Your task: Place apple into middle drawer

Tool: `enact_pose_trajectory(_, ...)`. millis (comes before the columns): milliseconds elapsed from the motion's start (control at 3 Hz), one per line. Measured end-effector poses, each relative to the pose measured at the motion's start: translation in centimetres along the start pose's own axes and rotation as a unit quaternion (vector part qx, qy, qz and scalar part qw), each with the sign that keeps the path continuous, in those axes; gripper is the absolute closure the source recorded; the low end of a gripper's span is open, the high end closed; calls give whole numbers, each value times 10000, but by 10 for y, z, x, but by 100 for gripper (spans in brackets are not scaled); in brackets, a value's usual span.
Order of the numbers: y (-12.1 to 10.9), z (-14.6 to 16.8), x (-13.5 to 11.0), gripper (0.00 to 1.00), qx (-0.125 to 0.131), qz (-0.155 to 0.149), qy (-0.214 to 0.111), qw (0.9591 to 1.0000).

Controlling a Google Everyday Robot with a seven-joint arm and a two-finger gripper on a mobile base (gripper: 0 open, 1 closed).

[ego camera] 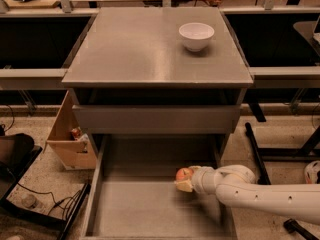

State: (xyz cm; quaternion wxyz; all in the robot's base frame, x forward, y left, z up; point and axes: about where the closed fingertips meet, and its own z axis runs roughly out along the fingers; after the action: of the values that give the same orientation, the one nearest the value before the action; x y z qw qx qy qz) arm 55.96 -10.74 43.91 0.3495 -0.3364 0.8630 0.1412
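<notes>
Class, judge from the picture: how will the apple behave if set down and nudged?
The apple, held in the claw inside the middle drawer, looks round, so it would probably roll on the flat floor. It seems firm, likely keeping shape when gripped. The low walls should stop it.
</notes>
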Motion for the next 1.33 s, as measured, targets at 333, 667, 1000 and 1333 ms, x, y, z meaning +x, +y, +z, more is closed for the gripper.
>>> enact_pose_trajectory(333, -5, 18, 15, 100, -25, -22, 43, 10000)
enact_pose_trajectory(667, -5, 20, 17, 82, -36, -23, 47, 10000)
enact_pose_trajectory(1000, -5, 20, 17, 51, -37, -23, 47, 10000)
enact_pose_trajectory(1333, -5, 20, 17, 28, -37, -23, 47, 10000)
